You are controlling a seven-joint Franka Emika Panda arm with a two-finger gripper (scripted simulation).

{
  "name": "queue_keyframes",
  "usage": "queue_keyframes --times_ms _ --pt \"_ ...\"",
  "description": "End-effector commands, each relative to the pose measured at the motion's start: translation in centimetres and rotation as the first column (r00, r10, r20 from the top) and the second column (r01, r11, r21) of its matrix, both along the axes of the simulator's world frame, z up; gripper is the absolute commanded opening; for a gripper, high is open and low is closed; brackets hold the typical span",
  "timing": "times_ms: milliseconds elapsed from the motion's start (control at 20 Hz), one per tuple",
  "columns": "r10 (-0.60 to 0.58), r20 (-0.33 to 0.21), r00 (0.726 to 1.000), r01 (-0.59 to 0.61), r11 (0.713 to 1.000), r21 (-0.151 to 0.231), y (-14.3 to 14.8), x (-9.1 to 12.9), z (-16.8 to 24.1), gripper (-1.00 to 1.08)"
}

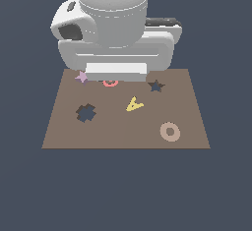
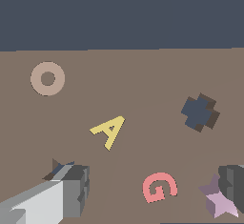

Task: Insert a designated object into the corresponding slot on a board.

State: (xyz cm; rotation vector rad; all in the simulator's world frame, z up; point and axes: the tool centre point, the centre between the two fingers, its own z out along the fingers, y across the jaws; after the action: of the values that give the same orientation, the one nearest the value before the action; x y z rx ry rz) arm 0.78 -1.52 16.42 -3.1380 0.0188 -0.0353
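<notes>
the pale purple-pink star [image 2: 219, 201] lies flat at the far corner of the brown board [image 1: 123, 136], toward the exterior view's left, at about ten o'clock from the yellow letter a [image 1: 134, 104] and just beside the red-pink g [image 1: 110, 82]. the gripper [image 2: 155, 187] has its fingers spread apart, one dark pad [image 2: 232, 182] close against the star, holding nothing. the star looks thick, stiff and light, likely to skid on the board; its points give poor purchase, so pinching across two opposite notches seems best. the star-shaped slot [image 1: 156, 85] sits at about three o'clock from the g.
</notes>
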Motion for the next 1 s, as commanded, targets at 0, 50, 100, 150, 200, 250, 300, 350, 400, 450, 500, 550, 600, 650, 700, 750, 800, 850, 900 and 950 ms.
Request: queue_keyframes --times_ms 0,50,100,150,200,250,300,350,400,450,500,550,600,650,700,750,800,850,900,950 --pt "0.000 0.000 1.000 0.000 1.000 0.000 0.0 0.0 0.0 1.00" --pt "0.000 0.000 1.000 0.000 1.000 0.000 0.0 0.0 0.0 1.00" --pt "-0.002 0.000 1.000 0.002 1.000 0.000 -0.1 -0.1 -0.1 1.00" --pt "-0.004 0.000 1.000 0.004 1.000 0.000 -0.2 -0.1 -0.2 1.00" --pt "-0.008 -0.001 1.000 0.008 1.000 0.000 -0.4 -0.3 -0.3 1.00" --pt "-0.012 -0.001 1.000 0.012 1.000 0.000 -0.7 -0.4 -0.5 1.00" --pt "-0.017 -0.001 1.000 0.017 1.000 0.000 -1.0 -0.6 -0.7 1.00" --pt "-0.024 -0.002 1.000 0.024 1.000 0.000 -1.3 -0.8 -1.0 1.00" --pt "-0.031 -0.003 1.000 0.031 1.000 0.000 -1.7 -1.1 -1.3 1.00" --pt "-0.040 -0.003 0.999 0.040 0.999 0.000 -2.2 -1.4 -1.7 1.00" --pt "-0.050 -0.004 0.999 0.050 0.999 -0.001 -2.7 -1.7 -2.1 1.00" --pt "-0.060 -0.005 0.998 0.060 0.998 -0.001 -3.3 -2.1 -2.6 1.00" --pt "-0.072 -0.006 0.997 0.072 0.997 -0.001 -3.9 -2.6 -3.1 1.00" --pt "-0.085 -0.007 0.996 0.085 0.996 -0.001 -4.6 -3.0 -3.6 1.00" --pt "-0.099 -0.008 0.995 0.099 0.995 -0.001 -5.4 -3.6 -4.2 1.00" --pt "-0.114 -0.010 0.993 0.114 0.993 -0.002 -6.2 -4.2 -4.9 1.00" --pt "-0.130 -0.011 0.991 0.130 0.992 -0.002 -7.0 -4.8 -5.5 1.00" --pt "-0.145 -0.012 0.989 0.145 0.989 -0.003 -7.8 -5.4 -6.2 1.00" --pt "-0.160 -0.014 0.987 0.160 0.987 -0.003 -8.5 -6.1 -6.8 1.00" --pt "-0.173 -0.015 0.985 0.173 0.985 -0.003 -9.2 -6.6 -7.4 1.00"
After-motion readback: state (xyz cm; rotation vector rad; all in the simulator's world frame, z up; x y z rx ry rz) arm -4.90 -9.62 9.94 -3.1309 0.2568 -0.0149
